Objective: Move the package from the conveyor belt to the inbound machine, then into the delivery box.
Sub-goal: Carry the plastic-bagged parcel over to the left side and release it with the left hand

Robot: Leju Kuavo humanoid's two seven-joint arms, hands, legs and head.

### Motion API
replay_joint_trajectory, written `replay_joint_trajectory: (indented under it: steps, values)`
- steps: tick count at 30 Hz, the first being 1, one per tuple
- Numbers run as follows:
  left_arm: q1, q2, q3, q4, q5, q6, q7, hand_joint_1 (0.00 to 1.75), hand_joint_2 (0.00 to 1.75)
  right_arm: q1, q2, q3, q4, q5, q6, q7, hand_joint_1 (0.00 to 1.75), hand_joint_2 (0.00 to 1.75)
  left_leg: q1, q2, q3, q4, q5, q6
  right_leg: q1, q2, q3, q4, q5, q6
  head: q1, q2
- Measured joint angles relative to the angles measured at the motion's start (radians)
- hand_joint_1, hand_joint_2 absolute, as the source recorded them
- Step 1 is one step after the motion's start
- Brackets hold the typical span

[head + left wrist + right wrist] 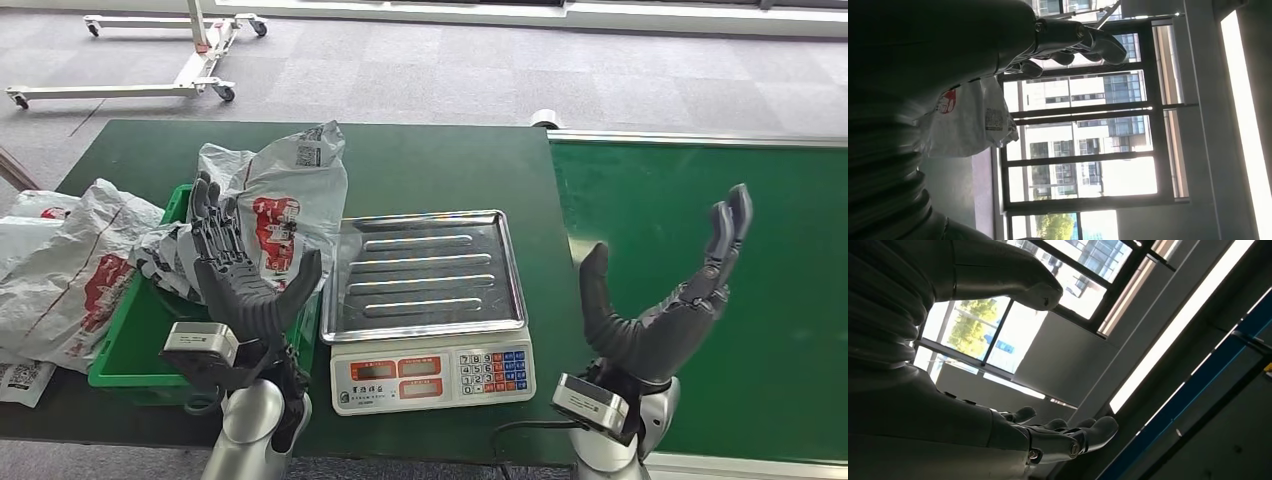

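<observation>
A white package with red print (290, 195) stands crumpled in the green delivery box (140, 350) at the left of the table; its white plastic (970, 120) also shows in the left wrist view. My left hand (235, 275) is raised just in front of that package, fingers spread, holding nothing. The inbound machine, a scale with a bare steel tray (425, 272) and a keypad front (432, 377), sits in the middle. My right hand (670, 295) is lifted open over the near edge of the green conveyor belt (700, 250), palm turned inward, empty.
More white packages (70, 270) lie on the table left of the green box. A white wheeled frame (190, 60) stands on the grey carpet beyond the table. The conveyor's metal rail (700, 138) runs along its far side.
</observation>
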Motion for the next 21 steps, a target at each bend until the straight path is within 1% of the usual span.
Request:
replay_joint_trajectory:
  steps: [1,4,5,7,8,9,10,11,12,13,14,15,16,17,18,19,20,21]
  values:
    - [0.007,0.002,0.000,-0.004,0.000,0.007,0.000,0.03,1.75,0.002,0.000,-0.006,-0.011,-0.004,0.000,0.000,0.44,1.75,0.000,0.000,0.000,0.000,0.000,0.000,0.000,0.000,0.000,0.000,0.000,0.000,0.000,0.000]
    - [0.026,0.010,-0.003,-0.016,-0.004,0.028,0.000,1.34,1.75,0.007,0.000,-0.019,-0.029,-0.018,0.000,0.000,1.75,1.75,0.000,0.000,0.000,0.000,0.000,0.000,0.000,0.000,0.000,0.000,0.000,0.000,0.000,0.000]
    - [0.031,0.013,-0.006,-0.021,-0.006,0.034,0.000,1.34,1.75,0.007,0.000,-0.020,-0.032,-0.019,0.000,0.000,1.31,1.75,0.000,0.000,0.000,0.000,0.000,0.000,0.000,0.000,0.000,0.000,0.000,0.000,0.000,0.000]
    - [0.042,0.020,-0.013,-0.032,-0.010,0.041,0.000,0.49,1.75,0.008,0.000,-0.020,-0.035,-0.015,0.000,0.000,0.44,1.75,0.000,0.000,0.000,0.000,0.000,0.000,0.000,0.000,0.000,0.000,0.000,0.000,0.000,0.000]
    - [0.048,0.024,-0.018,-0.038,-0.012,0.043,0.000,0.08,1.75,0.009,0.000,-0.020,-0.036,-0.013,0.000,0.000,0.44,1.75,0.000,0.000,0.000,0.000,0.000,0.000,0.000,0.000,0.000,0.000,0.000,0.000,0.000,0.000]
    - [0.053,0.028,-0.023,-0.043,-0.013,0.046,-0.001,0.08,1.75,0.009,0.000,-0.020,-0.039,-0.005,0.000,0.005,0.87,1.75,0.000,0.000,0.000,0.000,0.000,0.000,0.000,0.000,0.000,0.000,0.000,0.000,0.000,0.000]
    - [0.057,0.033,-0.028,-0.047,-0.013,0.051,-0.001,0.49,1.75,0.010,0.000,-0.020,-0.042,0.005,0.000,0.015,1.31,1.75,0.000,0.000,0.000,0.000,0.000,0.000,0.000,0.000,0.000,0.000,0.000,0.000,0.000,0.000]
    - [0.058,0.038,-0.034,-0.050,-0.012,0.059,-0.001,0.93,1.75,0.010,0.000,-0.020,-0.045,0.016,0.000,0.025,1.31,1.75,0.000,0.000,0.000,0.000,0.000,0.000,0.000,0.000,0.000,0.000,0.000,0.000,0.000,0.000]
    - [0.060,0.043,-0.041,-0.052,-0.012,0.068,-0.001,1.21,1.75,0.011,0.000,-0.020,-0.048,0.027,0.000,0.032,0.88,1.75,0.000,0.000,0.000,0.000,0.000,0.000,0.000,0.000,0.000,0.000,0.000,0.000,0.000,0.000]
    - [0.062,0.048,-0.048,-0.054,-0.013,0.075,0.000,1.18,1.75,0.011,0.000,-0.020,-0.051,0.035,0.000,0.030,0.44,1.75,0.000,0.000,0.000,0.000,0.000,0.000,0.000,0.000,0.000,0.000,0.000,0.000,0.000,0.000]
    - [0.064,0.051,-0.056,-0.056,-0.017,0.079,-0.001,1.18,1.75,0.012,0.000,-0.020,-0.051,0.040,0.001,0.021,0.44,1.75,0.000,0.000,0.000,0.000,0.000,0.000,0.000,0.000,0.000,0.000,0.000,0.000,0.000,0.000]
    - [0.066,0.054,-0.063,-0.059,-0.021,0.079,-0.001,1.18,1.75,0.012,0.000,-0.020,-0.050,0.042,0.001,0.011,0.87,1.75,0.000,0.000,0.000,0.000,0.000,0.000,0.000,0.000,0.000,0.000,0.000,0.000,0.000,0.000]
    - [0.067,0.057,-0.069,-0.060,-0.026,0.077,-0.001,1.31,1.75,0.012,0.000,-0.020,-0.049,0.045,0.001,0.005,1.31,1.75,0.000,0.000,0.000,0.000,0.000,0.000,0.000,0.000,0.000,0.000,0.000,0.000,0.000,0.000]
    - [0.068,0.059,-0.075,-0.061,-0.031,0.075,-0.001,1.75,1.75,0.012,0.000,-0.020,-0.048,0.046,0.002,0.002,1.31,1.75,0.000,0.000,0.000,0.000,0.000,0.000,0.000,0.000,0.000,0.000,0.000,0.000,0.000,0.000]
    - [0.069,0.061,-0.079,-0.061,-0.036,0.073,-0.001,1.37,1.75,0.012,0.000,-0.020,-0.047,0.050,0.002,0.001,0.87,1.75,0.000,0.000,0.000,0.000,0.000,0.000,0.000,0.000,0.000,0.000,0.000,0.000,0.000,0.000]
    - [0.070,0.063,-0.082,-0.060,-0.043,0.073,-0.001,1.00,1.75,0.012,0.000,-0.020,-0.046,0.056,0.002,0.000,0.87,1.75,0.000,0.000,0.000,0.000,0.000,0.000,0.000,0.000,0.000,0.000,0.000,0.000,0.000,0.000]
    - [0.071,0.065,-0.086,-0.060,-0.049,0.073,-0.001,1.00,1.75,0.012,0.001,-0.020,-0.044,0.063,0.002,0.000,0.87,1.75,0.000,0.000,0.000,0.000,0.000,0.000,0.000,0.000,0.000,0.000,0.000,0.000,0.000,0.000]
    - [0.071,0.066,-0.090,-0.058,-0.056,0.077,-0.001,1.00,1.75,0.012,0.001,-0.020,-0.042,0.069,0.002,0.000,1.31,1.75,0.000,0.000,0.000,0.000,0.000,0.000,0.000,0.000,0.000,0.000,0.000,0.000,0.000,0.000]
